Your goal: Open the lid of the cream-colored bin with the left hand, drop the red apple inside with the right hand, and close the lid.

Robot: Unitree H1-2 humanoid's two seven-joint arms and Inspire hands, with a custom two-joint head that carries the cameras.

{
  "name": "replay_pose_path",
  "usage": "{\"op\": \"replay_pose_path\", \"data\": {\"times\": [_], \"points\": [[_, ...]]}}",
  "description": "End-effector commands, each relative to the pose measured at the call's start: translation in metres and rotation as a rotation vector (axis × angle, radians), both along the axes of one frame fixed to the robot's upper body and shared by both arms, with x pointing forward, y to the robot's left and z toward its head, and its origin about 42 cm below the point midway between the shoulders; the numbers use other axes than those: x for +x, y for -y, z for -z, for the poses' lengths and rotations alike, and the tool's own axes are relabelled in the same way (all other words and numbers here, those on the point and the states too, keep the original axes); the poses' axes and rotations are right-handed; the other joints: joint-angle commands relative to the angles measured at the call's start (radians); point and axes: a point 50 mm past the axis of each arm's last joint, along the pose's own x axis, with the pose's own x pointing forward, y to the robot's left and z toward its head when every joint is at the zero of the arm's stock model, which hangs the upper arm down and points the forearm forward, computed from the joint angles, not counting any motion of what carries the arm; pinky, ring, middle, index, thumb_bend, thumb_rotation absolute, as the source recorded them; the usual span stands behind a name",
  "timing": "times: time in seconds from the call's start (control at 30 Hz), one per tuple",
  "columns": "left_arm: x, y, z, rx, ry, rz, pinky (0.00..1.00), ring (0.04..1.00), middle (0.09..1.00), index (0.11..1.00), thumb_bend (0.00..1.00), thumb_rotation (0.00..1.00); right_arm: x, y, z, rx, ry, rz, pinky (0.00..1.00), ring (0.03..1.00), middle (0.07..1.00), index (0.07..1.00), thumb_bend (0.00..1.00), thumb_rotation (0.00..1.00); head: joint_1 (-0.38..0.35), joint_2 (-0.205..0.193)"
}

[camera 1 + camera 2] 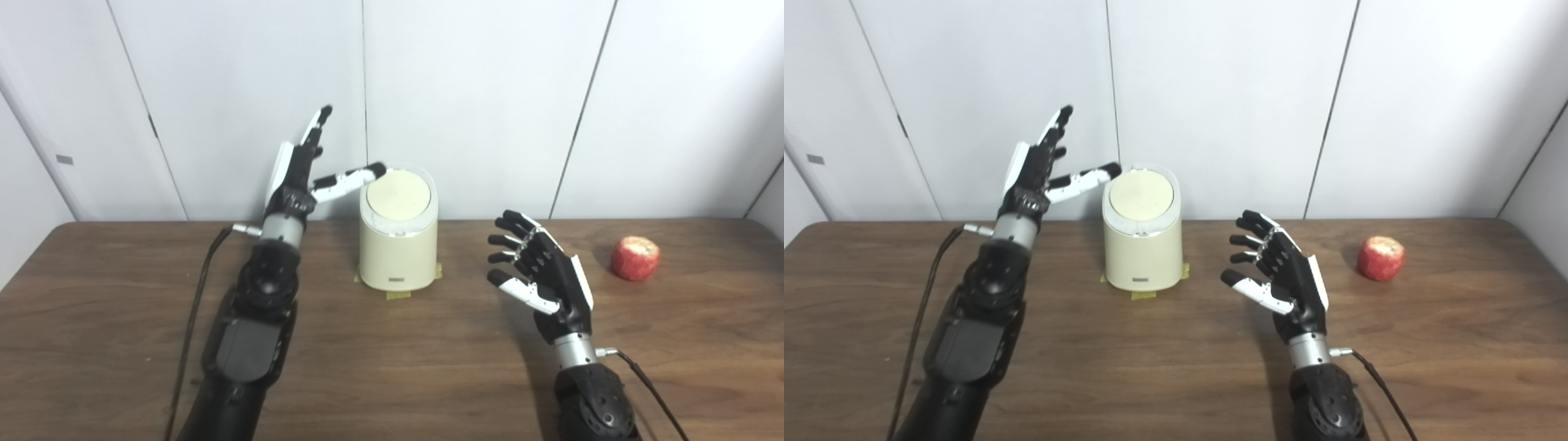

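The cream-colored bin (398, 251) stands at the back middle of the wooden table (392, 380), its round lid (398, 195) closed and tilted toward me. My left hand (303, 174) is open and raised just left of the bin, its thumb tip at the lid's left rim. The red apple (635, 258) lies on the table at the right. My right hand (539, 272) is open and empty, hovering between the bin and the apple, to the apple's left.
Yellow tape (398, 294) marks the bin's base. White wall panels (490, 92) stand close behind the table. Cables run from both wrists along the table.
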Motion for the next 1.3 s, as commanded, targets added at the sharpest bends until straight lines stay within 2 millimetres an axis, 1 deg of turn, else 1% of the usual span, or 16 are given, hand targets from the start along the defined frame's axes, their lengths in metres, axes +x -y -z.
{"op": "replay_pose_path", "data": {"times": [0.0, 0.1, 0.17, 0.2, 0.23, 0.33, 0.53, 0.7, 0.8, 0.83, 0.87, 0.93, 1.0, 1.07, 1.23, 1.27], "points": [[0.012, 0.009, -0.034, 0.012, 0.09, 0.021, 0.96, 1.0, 1.0, 1.0, 0.97, 0.35, 0.008, -0.007, -0.015, 0.02, 0.069, 0.003, 0.57, 0.703, 0.777, 0.766, 0.87, 0.3, -0.006, 0.001], [0.021, 0.017, -0.034, 0.026, 0.057, 0.043, 0.96, 1.0, 1.0, 1.0, 0.99, 0.31, 0.008, -0.01, -0.016, 0.022, 0.07, 0.007, 0.57, 0.704, 0.778, 0.763, 0.87, 0.31, -0.014, 0.002], [0.024, 0.02, -0.032, 0.06, 0.044, 0.047, 0.98, 1.0, 1.0, 1.0, 1.0, 0.32, 0.007, -0.012, -0.017, 0.018, 0.073, 0.006, 0.57, 0.708, 0.78, 0.763, 0.87, 0.31, -0.022, 0.003], [0.025, 0.022, -0.031, 0.084, 0.043, 0.043, 0.97, 1.0, 1.0, 1.0, 1.0, 0.32, 0.007, -0.012, -0.018, 0.01, 0.075, 0.006, 0.57, 0.707, 0.782, 0.764, 0.86, 0.32, -0.027, 0.004], [0.026, 0.023, -0.031, 0.1, 0.04, 0.039, 0.96, 1.0, 1.0, 1.0, 1.0, 0.33, 0.007, -0.013, -0.019, 0.002, 0.077, 0.005, 0.57, 0.708, 0.783, 0.767, 0.86, 0.33, -0.031, 0.007], [0.026, 0.029, -0.029, 0.158, 0.027, 0.023, 0.99, 1.0, 1.0, 1.0, 1.0, 0.35, 0.006, -0.015, -0.02, -0.019, 0.085, 0.007, 0.57, 0.705, 0.788, 0.772, 0.84, 0.35, -0.039, 0.012], [0.025, 0.037, -0.027, 0.229, 0.0, 0.014, 1.0, 1.0, 1.0, 1.0, 1.0, 0.3, 0.008, -0.017, -0.021, -0.031, 0.093, 0.007, 0.56, 0.7, 0.79, 0.772, 0.83, 0.35, -0.043, 0.016], [0.024, 0.04, -0.024, 0.244, -0.01, 0.008, 0.93, 1.0, 1.0, 1.0, 0.96, 0.21, 0.007, -0.018, -0.022, -0.013, 0.089, 0.006, 0.55, 0.7, 0.791, 0.771, 0.84, 0.36, -0.044, 0.019], [0.024, 0.039, -0.021, 0.264, -0.01, 0.003, 0.88, 1.0, 1.0, 1.0, 0.96, 0.19, 0.007, -0.019, -0.023, -0.013, 0.092, 0.0, 0.56, 0.704, 0.794, 0.774, 0.84, 0.36, -0.044, 0.02], [0.024, 0.038, -0.019, 0.264, -0.016, 0.003, 0.88, 1.0, 1.0, 1.0, 0.96, 0.19, 0.007, -0.019, -0.023, -0.016, 0.094, 0.001, 0.56, 0.704, 0.794, 0.774, 0.84, 0.36, -0.045, 0.021], [0.023, 0.037, -0.018, 0.265, -0.02, 0.002, 0.91, 1.0, 1.0, 1.0, 0.95, 0.16, 0.007, -0.019, -0.023, -0.013, 0.095, -0.002, 0.56, 0.7, 0.794, 0.774, 0.84, 0.36, -0.045, 0.022], [0.023, 0.036, -0.016, 0.275, -0.021, -0.001, 0.93, 1.0, 1.0, 1.0, 0.93, 0.13, 0.007, -0.019, -0.023, -0.009, 0.095, -0.004, 0.56, 0.699, 0.795, 0.775, 0.84, 0.35, -0.046, 0.023], [0.023, 0.034, -0.015, 0.294, -0.014, -0.009, 0.93, 1.0, 1.0, 1.0, 0.87, 0.05, 0.007, -0.019, -0.023, -0.006, 0.094, -0.005, 0.55, 0.695, 0.791, 0.773, 0.83, 0.34, -0.046, 0.023], [0.023, 0.033, -0.014, 0.326, -0.003, -0.018, 0.94, 1.0, 1.0, 1.0, 0.83, 0.01, 0.007, -0.019, -0.024, -0.015, 0.094, -0.003, 0.55, 0.693, 0.79, 0.774, 0.83, 0.35, -0.046, 0.023], [0.023, 0.033, -0.012, 0.395, 0.021, -0.055, 0.94, 1.0, 1.0, 1.0, 0.72, 0.0, 0.006, -0.019, -0.024, -0.015, 0.093, -0.006, 0.55, 0.691, 0.792, 0.775, 0.83, 0.35, -0.045, 0.029], [0.023, 0.034, -0.011, 0.406, 0.025, -0.063, 0.94, 1.0, 1.0, 1.0, 0.68, 0.0, 0.006, -0.019, -0.025, -0.015, 0.093, -0.007, 0.55, 0.693, 0.794, 0.777, 0.82, 0.35, -0.045, 0.029]]}}
